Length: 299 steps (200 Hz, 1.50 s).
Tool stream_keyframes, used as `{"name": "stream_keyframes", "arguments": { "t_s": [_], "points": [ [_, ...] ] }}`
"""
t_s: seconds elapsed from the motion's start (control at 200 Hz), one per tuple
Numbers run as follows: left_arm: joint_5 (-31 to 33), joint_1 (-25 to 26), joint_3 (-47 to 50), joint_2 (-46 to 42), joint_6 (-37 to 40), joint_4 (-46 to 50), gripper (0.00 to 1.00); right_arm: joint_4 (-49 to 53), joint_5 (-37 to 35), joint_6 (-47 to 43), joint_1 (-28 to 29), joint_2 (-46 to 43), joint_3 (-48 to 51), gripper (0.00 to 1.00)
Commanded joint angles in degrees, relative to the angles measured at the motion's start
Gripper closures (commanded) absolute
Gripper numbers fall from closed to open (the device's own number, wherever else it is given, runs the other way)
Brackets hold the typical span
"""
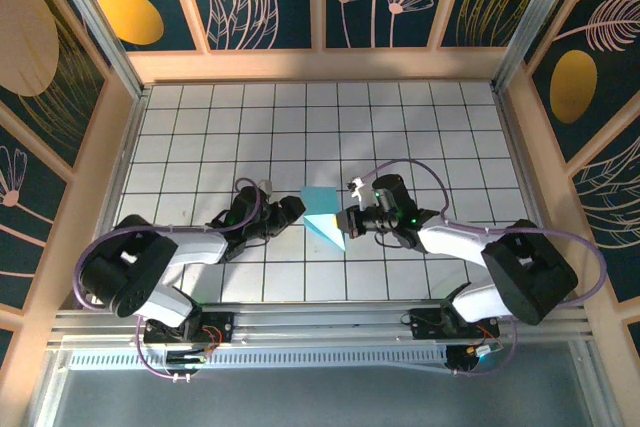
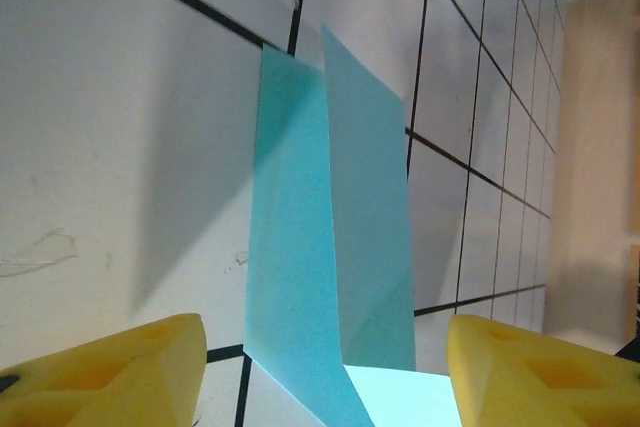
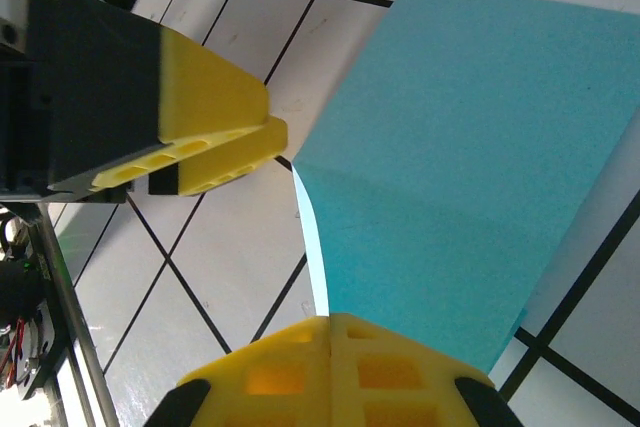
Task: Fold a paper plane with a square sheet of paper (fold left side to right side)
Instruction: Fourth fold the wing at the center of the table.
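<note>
The square sheet of paper (image 1: 321,205) is light blue and lies mid-table, bent along a crease, with its near part raised off the tiles. My right gripper (image 1: 347,223) is shut on the sheet's near edge; in the right wrist view its yellow fingertips (image 3: 300,367) pinch the paper (image 3: 460,167) where it curls up. My left gripper (image 1: 291,209) stands open just left of the sheet. In the left wrist view the paper (image 2: 300,247) rises between the two yellow fingers (image 2: 110,372) without touching them.
White grid tiles cover the table (image 1: 420,127), with wooden walls on three sides. The left gripper's yellow fingers (image 3: 200,137) show close to the sheet's left corner in the right wrist view. A metal rail (image 1: 320,322) runs along the near edge.
</note>
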<state>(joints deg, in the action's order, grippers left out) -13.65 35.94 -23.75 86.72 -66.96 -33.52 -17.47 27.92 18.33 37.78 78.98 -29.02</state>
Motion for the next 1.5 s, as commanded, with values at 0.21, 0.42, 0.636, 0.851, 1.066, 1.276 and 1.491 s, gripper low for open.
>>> {"name": "stream_keyframes", "arguments": {
  "t_s": [0.21, 0.42, 0.636, 0.851, 1.066, 1.276, 1.491],
  "points": [
    [-6.51, -0.65, -5.71, 9.13, -1.21, -8.46, 0.48, -1.77, -0.59, 0.04, -0.95, -1.50, 1.39, 1.00],
    [-5.98, -0.66, -8.91, 13.21, 0.57, -6.53, 0.61, -1.62, -0.81, 0.13, -1.25, -1.46, 1.76, 1.00],
    [-4.28, -0.67, -10.07, 13.58, 1.86, -4.01, 0.83, 0.75, -2.08, -0.48, -1.70, -1.37, 1.51, 1.00],
    [-5.22, -0.63, -9.86, 13.46, 1.03, -4.66, 0.99, 5.24, -5.87, -0.01, -2.06, -3.36, -0.12, 0.81],
    [-5.86, -0.44, -8.77, 13.29, -2.31, -6.95, 1.00, 17.19, -14.70, 0.78, -1.08, -9.39, -4.37, 0.61],
    [-4.99, 0.67, -9.56, 12.79, -3.85, -5.86, 1.00, 29.91, -30.23, 4.15, 8.35, -12.58, -10.06, 0.56],
    [-4.15, 1.64, -10.63, 12.69, -3.88, -4.37, 1.00, 34.91, -43.34, 10.83, 20.89, -6.05, -13.10, 0.52]
  ]
}}
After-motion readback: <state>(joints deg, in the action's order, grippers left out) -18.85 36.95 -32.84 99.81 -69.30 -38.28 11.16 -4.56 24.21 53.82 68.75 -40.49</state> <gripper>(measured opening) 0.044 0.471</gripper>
